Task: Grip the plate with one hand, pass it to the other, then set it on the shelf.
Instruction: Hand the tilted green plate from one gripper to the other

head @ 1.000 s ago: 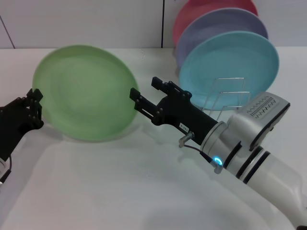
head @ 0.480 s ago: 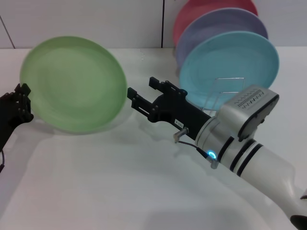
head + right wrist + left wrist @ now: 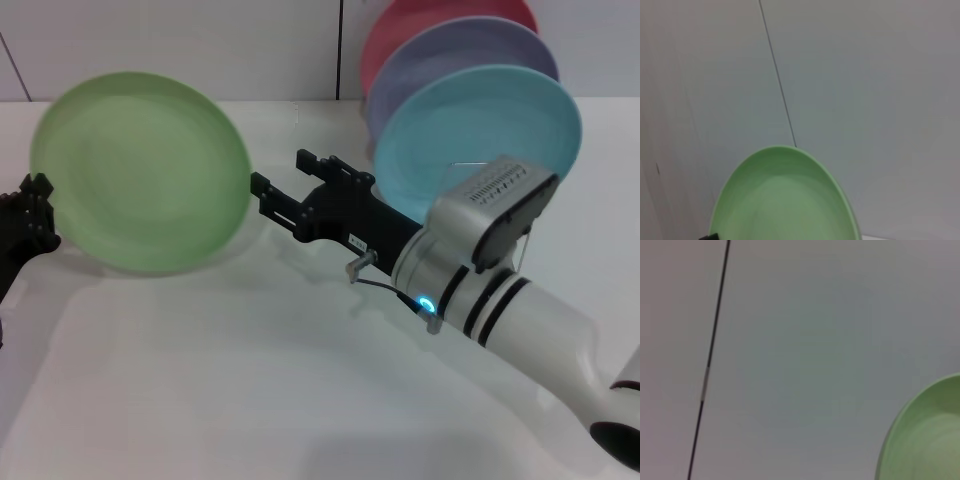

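Observation:
The light green plate point(image 3: 140, 170) is held tilted on edge above the table, at the left in the head view. My left gripper point(image 3: 33, 208) is shut on its left rim. My right gripper point(image 3: 285, 180) is open, its fingertips just beside the plate's right rim; I cannot tell if they touch it. The plate also shows in the left wrist view point(image 3: 930, 440) and in the right wrist view point(image 3: 785, 200). The wire shelf point(image 3: 462, 165) stands at the back right, mostly hidden behind my right arm.
A turquoise-blue plate point(image 3: 480, 115), a lavender plate point(image 3: 450, 55) and a pink plate point(image 3: 420, 20) stand upright at the shelf, one behind the other. The white table point(image 3: 250, 380) stretches in front. A white wall is behind.
The left gripper has carried the green plate to the left. The right gripper has followed it to the left, still open.

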Controlling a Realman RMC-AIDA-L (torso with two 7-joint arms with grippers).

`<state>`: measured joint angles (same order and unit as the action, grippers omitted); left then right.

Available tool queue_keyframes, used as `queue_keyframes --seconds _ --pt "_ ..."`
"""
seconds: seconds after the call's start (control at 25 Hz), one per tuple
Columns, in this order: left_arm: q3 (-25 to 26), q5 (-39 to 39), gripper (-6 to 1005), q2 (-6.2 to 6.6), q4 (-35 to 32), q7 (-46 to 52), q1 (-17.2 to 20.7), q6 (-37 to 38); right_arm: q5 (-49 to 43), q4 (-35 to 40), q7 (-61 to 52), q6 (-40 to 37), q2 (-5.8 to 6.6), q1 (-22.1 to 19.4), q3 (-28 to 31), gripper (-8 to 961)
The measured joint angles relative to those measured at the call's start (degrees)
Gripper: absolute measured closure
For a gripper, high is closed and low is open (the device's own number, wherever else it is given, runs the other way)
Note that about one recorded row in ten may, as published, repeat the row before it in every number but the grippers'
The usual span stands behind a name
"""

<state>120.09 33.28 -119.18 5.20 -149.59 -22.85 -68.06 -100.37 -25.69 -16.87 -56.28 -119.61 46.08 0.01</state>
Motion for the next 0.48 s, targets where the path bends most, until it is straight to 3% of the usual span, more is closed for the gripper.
queue_keyframes --seconds 0.48 --pt "2.7 -0.2 957 0.0 -0.5 0.0 0.1 0.5 0.0 0.4 0.5 2.2 0.0 2.7 0.9 253"
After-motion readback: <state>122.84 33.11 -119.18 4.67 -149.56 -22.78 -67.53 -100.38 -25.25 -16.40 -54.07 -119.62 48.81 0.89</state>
